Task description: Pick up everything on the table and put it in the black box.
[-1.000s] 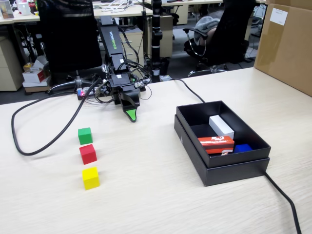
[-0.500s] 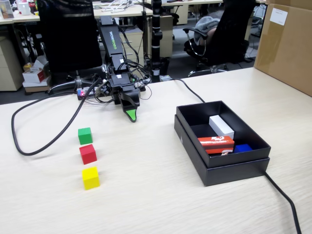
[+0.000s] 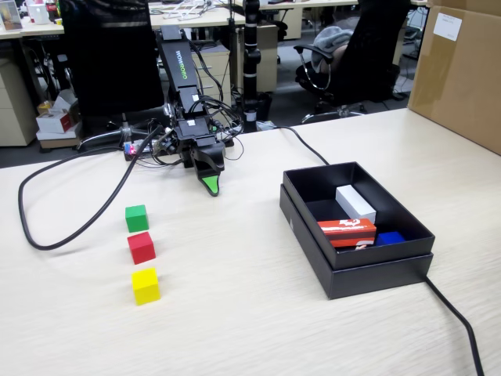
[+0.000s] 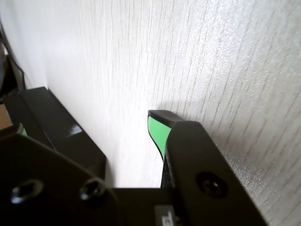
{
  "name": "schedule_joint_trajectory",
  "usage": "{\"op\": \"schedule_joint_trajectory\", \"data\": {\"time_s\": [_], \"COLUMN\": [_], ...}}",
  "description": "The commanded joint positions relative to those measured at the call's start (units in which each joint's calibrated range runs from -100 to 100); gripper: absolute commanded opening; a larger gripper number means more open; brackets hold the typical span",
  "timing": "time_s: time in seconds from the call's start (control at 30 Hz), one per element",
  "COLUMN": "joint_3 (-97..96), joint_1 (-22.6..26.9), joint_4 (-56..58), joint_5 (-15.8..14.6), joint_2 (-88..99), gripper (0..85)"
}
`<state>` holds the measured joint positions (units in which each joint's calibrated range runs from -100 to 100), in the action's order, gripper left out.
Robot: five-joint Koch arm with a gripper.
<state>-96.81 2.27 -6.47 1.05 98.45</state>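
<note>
Three cubes (image 3: 142, 247) sit in a row left of the box (image 3: 368, 262) in the fixed view. Gripper (image 3: 210, 185) is behind them. Block (image 3: 355, 203) and packet (image 3: 347, 231) are inside the box.

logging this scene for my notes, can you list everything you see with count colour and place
green cube: one, green, on the table, farthest in the row of three in the fixed view
red cube: one, red, middle of the row
yellow cube: one, yellow, nearest the camera
black box: one, matte black, right side of the table
white block: one, white, inside the box
printed packet: one, red and white, inside the box
blue item: one, blue, inside the box, mostly hidden
brown carton: one, far right
table: one, pale wood grain
black cable: looping on the left
gripper: one, black with green tip, close above the table near the arm's base
</note>
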Motion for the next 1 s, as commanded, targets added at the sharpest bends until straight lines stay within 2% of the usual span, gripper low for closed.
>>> {"op": "schedule_joint_trajectory", "data": {"time_s": [0.0, 0.3, 0.67, 0.8, 0.97], "joint_3": [-0.57, 1.7, 36.61, 44.22, 55.01], "joint_1": [-0.05, -0.39, -6.01, -8.99, -15.97], "joint_4": [1.58, 4.09, 51.52, 63.36, 74.15], "joint_5": [0.34, -1.07, -1.51, 0.29, 5.42], "joint_2": [-0.51, 0.86, 0.98, 0.29, -6.94], "gripper": [50.1, 47.7, 48.0, 47.9, 47.9]}}
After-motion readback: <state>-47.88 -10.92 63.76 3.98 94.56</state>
